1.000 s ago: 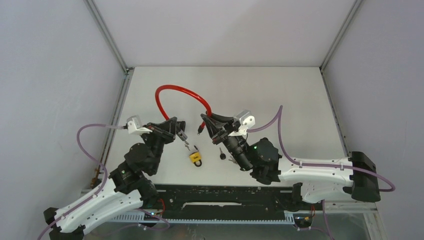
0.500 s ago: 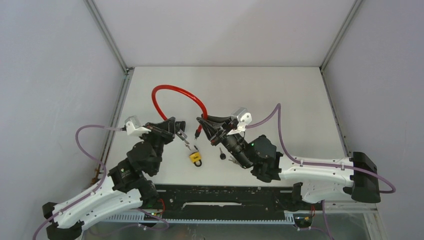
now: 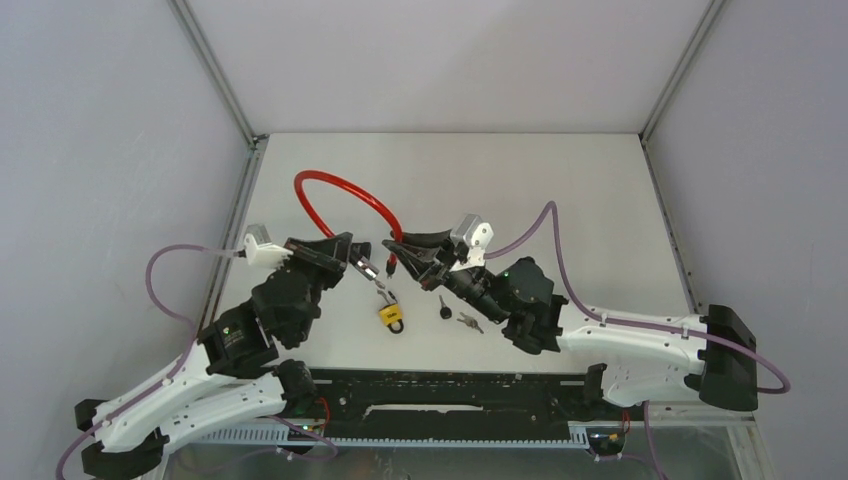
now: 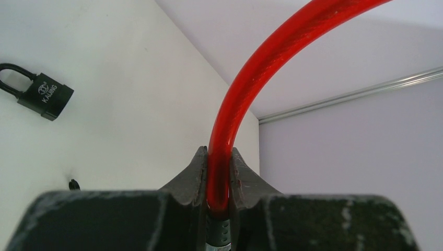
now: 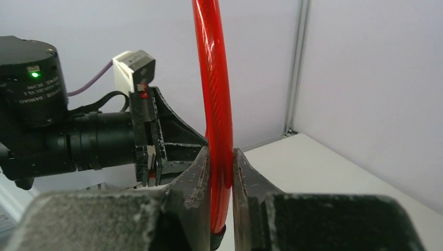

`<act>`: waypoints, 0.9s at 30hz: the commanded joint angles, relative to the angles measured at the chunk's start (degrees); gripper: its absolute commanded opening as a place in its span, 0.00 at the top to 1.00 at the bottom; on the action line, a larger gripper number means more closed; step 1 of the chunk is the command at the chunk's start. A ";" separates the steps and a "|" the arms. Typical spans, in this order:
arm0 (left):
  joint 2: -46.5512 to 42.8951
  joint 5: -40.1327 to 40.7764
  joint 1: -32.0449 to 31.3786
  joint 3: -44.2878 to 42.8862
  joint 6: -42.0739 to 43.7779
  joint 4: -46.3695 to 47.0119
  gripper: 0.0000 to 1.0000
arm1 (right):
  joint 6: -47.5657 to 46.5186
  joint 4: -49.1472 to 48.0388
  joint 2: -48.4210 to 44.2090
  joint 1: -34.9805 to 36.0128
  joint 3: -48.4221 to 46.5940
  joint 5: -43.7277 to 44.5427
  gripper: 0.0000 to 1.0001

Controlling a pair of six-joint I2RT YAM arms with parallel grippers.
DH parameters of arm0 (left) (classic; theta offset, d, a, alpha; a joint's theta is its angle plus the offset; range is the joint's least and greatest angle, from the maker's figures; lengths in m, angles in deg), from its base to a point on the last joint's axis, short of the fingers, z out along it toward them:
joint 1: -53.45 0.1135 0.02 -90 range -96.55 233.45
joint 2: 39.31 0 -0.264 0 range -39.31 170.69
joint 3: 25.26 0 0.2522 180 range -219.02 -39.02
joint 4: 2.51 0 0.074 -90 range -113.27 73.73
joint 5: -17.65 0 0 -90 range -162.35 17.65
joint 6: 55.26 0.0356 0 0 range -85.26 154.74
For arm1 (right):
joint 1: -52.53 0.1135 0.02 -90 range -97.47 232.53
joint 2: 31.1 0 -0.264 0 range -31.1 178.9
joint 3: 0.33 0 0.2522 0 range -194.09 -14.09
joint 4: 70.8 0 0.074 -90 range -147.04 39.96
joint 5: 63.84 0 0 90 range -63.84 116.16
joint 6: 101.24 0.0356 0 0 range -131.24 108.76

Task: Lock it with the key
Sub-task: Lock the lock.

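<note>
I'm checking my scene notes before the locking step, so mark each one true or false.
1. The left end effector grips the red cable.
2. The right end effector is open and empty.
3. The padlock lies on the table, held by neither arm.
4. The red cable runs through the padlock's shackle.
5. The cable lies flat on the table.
1. True: the left end effector is shut on one end of the red cable.
2. False: the right end effector is shut on the cable's other end.
3. True: the padlock lies on the table.
4. False: the left wrist view shows the shackle empty.
5. False: it arches between the two end effectors.
</note>
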 commanded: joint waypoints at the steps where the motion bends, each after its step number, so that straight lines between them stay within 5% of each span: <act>1: 0.08 0.09 -0.54 -0.19 -6.88 -1.29 1.00 | -0.43 -3.24 -0.51 -1.02 -4.46 -10.84 1.00; 11: 2.51 -2.16 -0.54 -0.73 -12.28 -4.00 1.00 | 1.58 -1.28 1.13 -3.80 -6.43 -23.54 1.00; 27: 4.71 -7.03 -0.54 -0.24 -13.26 -2.29 1.00 | 1.55 -1.94 3.36 -5.10 -7.46 -24.76 1.00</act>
